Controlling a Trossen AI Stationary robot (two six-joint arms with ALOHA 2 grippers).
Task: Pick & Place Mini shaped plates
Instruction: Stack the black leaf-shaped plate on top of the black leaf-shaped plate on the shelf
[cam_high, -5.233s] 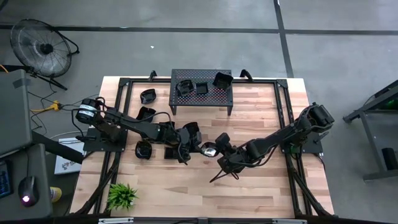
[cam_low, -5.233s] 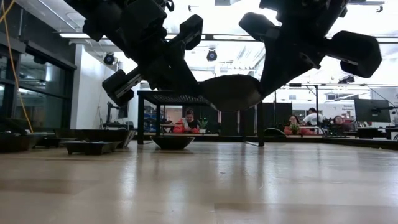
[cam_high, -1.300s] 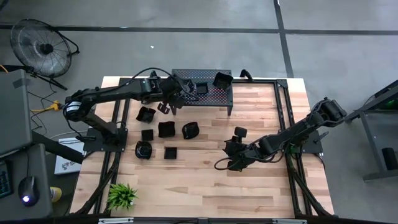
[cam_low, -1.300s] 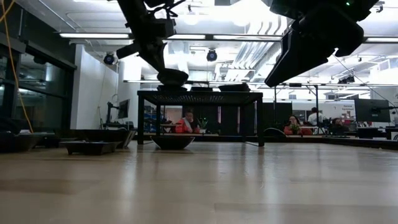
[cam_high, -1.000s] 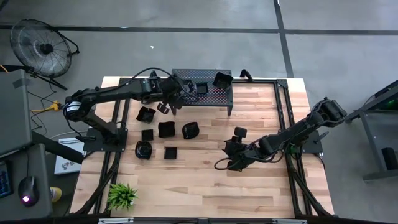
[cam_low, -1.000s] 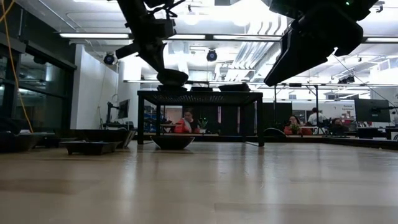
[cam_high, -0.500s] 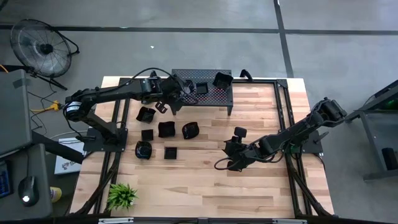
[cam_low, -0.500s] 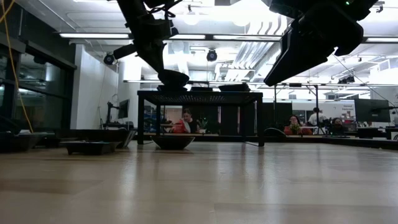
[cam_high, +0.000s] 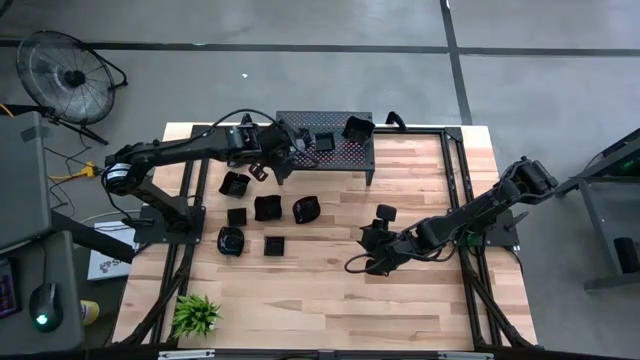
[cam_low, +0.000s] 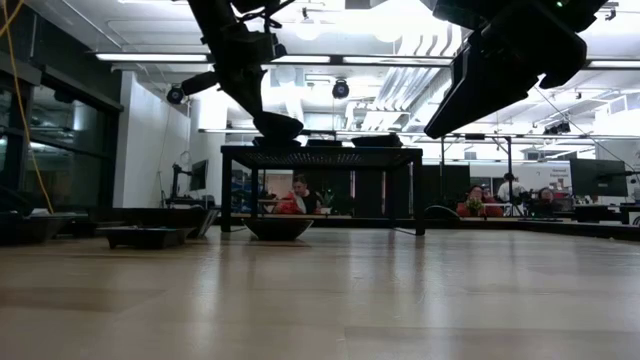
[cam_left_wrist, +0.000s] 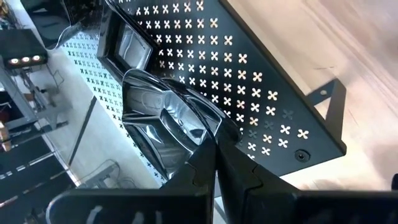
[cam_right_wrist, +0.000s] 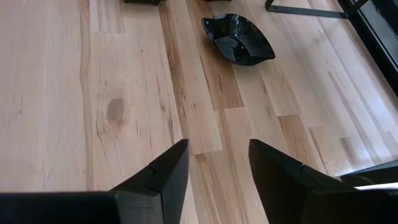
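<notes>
The left gripper (cam_left_wrist: 214, 155), its fingers clamped on the rim of a lobed mini plate (cam_left_wrist: 165, 115), held that plate over the left end of the perforated stand (cam_high: 340, 152); the release would be best made only once the plate sat level and fully inboard of the stand's edge, lined up over the plate already beneath it. The stand carried at least two other plates, including a square one (cam_high: 324, 141) and another at its right rear corner (cam_high: 357, 127), while several more plates (cam_high: 268, 207) lay on the table (cam_high: 300, 300) in front of it. The right gripper (cam_right_wrist: 214, 165) waited low over bare wood with its fingers spread and empty, one plate (cam_right_wrist: 237, 38) lying on the boards well ahead of it.
</notes>
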